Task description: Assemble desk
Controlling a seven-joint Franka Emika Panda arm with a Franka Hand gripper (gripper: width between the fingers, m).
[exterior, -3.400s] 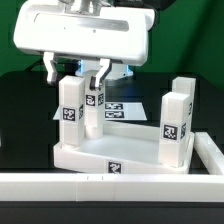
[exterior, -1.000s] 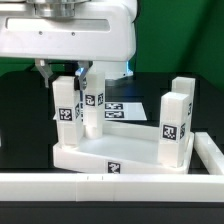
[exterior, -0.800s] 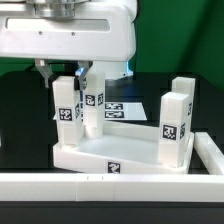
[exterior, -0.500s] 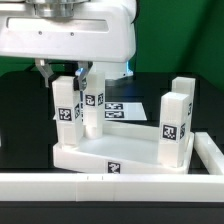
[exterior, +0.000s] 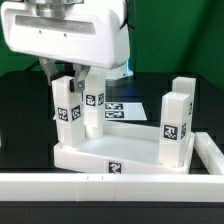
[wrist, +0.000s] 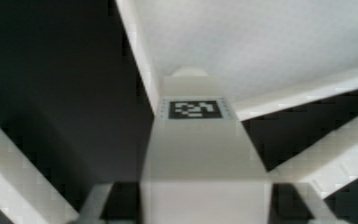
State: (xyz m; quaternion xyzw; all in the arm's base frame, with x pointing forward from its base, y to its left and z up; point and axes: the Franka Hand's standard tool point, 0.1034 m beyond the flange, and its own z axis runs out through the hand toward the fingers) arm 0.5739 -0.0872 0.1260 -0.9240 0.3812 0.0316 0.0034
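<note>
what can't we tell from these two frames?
- Exterior view: gripper fingertips grip the front left white block leg; any grip on the rear leg unclear.
- Wrist view: tagged white leg blurred; its seating in the white tray-like desk top hidden.

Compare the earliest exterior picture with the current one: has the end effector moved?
Yes. The end effector has shifted toward the exterior view's left, judged against the fixed right-hand leg on the desk top.
</note>
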